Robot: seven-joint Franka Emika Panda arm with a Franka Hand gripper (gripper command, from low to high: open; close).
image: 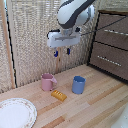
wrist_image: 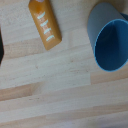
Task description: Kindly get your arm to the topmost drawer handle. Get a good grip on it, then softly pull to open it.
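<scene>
The white arm (image: 75,14) reaches in from the top of the exterior view. Its gripper (image: 62,51) hangs high above the wooden table, blue-tipped fingers pointing down and spread apart, with nothing between them. The topmost drawer handle (image: 116,32) is a slim silver bar on the dark brown drawer front at the exterior view's right. It is well apart from the gripper, further right and slightly higher. A second silver bar (image: 108,59) sits on the drawer front below. The wrist view shows no handle and no fingers, only the tabletop, the orange block and the blue cup.
On the table (image: 100,107) stand a pink mug (image: 48,82) and a blue cup (image: 78,84) (wrist_image: 110,42), with an orange block (image: 59,95) (wrist_image: 45,25) between them. A white plate (image: 15,112) lies at the near left. A bamboo screen (image: 35,35) backs the scene.
</scene>
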